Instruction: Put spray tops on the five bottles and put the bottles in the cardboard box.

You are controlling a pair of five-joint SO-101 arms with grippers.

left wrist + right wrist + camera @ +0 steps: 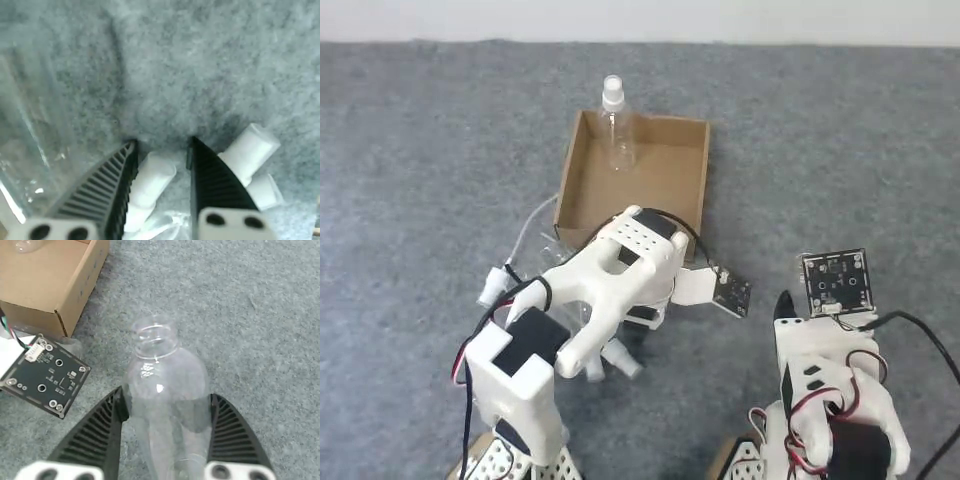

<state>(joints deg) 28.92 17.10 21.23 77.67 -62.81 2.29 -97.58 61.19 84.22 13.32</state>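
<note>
Black ribbed fingers [97, 432] of the right hand [167, 395] are pressing against both sides of a clear open-necked bottle [165, 375], pinching it with its bare neck pointing away from the wrist. In the high view this arm is sitting at the lower right of the frame. The left hand [161, 143] is hanging spread just over the grey bench [200, 60], with a white spray top [150, 185] lying between its fingers. That top is touching one finger and standing slightly apart from the other. A second spray top [250, 147] is lying just outside that hand, and a clear empty bottle [25, 125] is lying beside its other finger. In the high view the cardboard box [568, 185] is sitting at upper centre, just beyond the left arm [610, 285]. A capped bottle [616, 125] is leaning against the box's far wall. A loose spray top with tube [496, 284] is lying at centre left, beside the left arm.
</note>
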